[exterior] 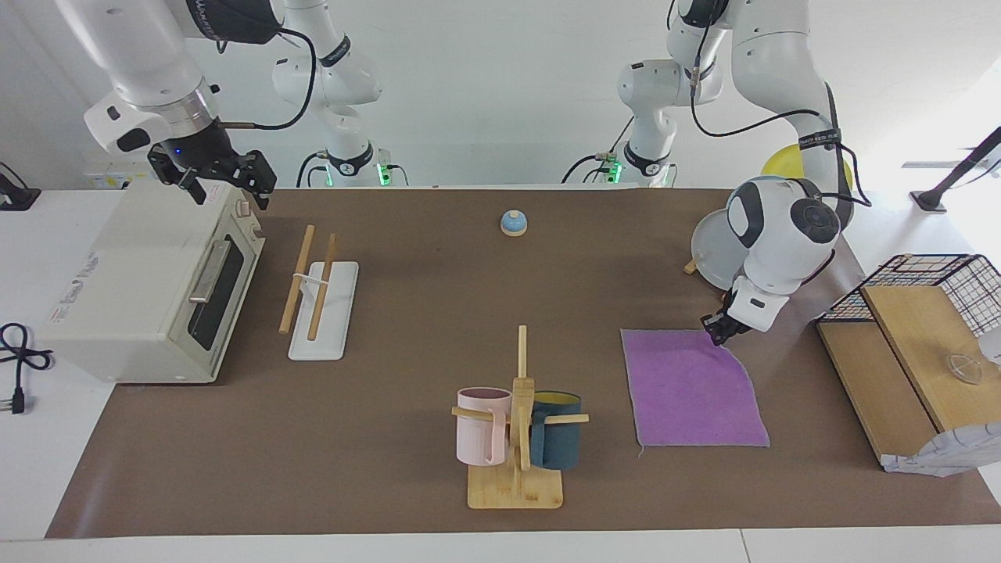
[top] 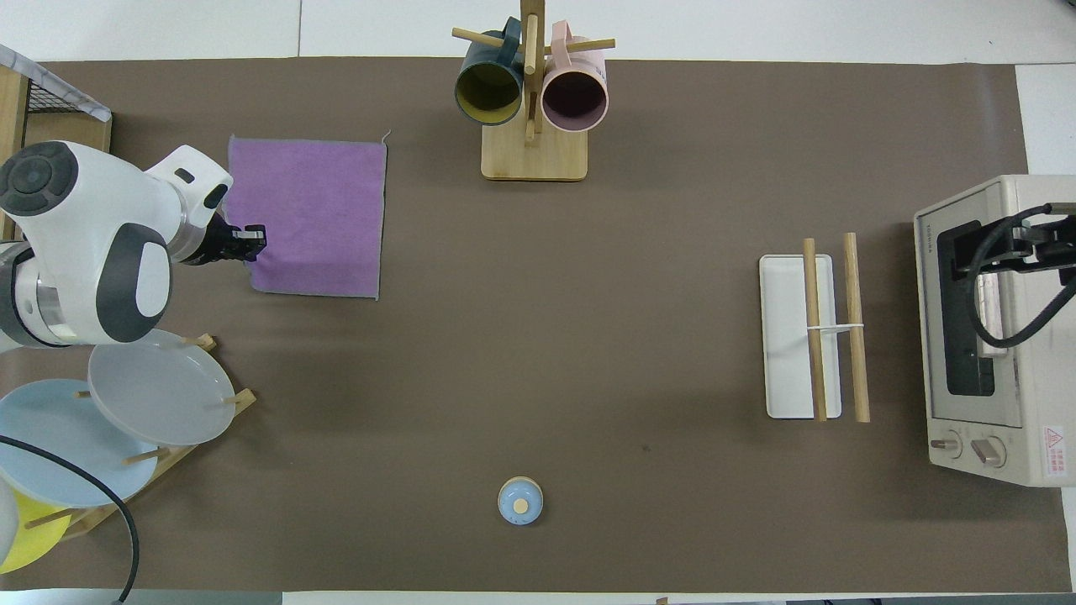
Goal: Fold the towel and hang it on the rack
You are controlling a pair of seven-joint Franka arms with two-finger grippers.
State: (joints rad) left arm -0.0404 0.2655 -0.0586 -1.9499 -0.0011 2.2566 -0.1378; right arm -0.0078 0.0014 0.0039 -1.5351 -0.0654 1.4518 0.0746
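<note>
Writing: the oven (top: 992,328) carries a small brand word on its top edge and a red warning sticker by its knobs, both too small to read; the grey lettering on its side in the facing view is likewise unreadable.
Towel (exterior: 692,389): thin purple cloth with a fuzzy nap and a narrow grey hem, roughly square, lying on the mat at the left arm's end of the table. The corner nearest the robots is pinched up and drawn inward, so that edge curves instead of running straight.
Left gripper (exterior: 715,332): fingertips closed on that raised corner of the towel, low over the cloth's edge nearest the robots.
Right gripper (exterior: 227,185): jaws spread wide and holding nothing, up over the top of the oven; this arm waits.
Rack (exterior: 317,300): two parallel round rods of pale wood on thin white wire legs, over a flat white rectangular base with rounded corners; it stands just in front of the oven door, well apart from the towel.
Mat (top: 639,353): matte brown sheet covering the table.
Mug tree (exterior: 519,438): bamboo post and pegs on a square bamboo base, holding a pink mug and a teal mug, beside the towel.
Plates (top: 160,385): smooth round dishes, grey, pale blue and yellow, leaning in a wooden stand.
Bell (exterior: 513,223): small blue dome with a wooden knob.
</note>
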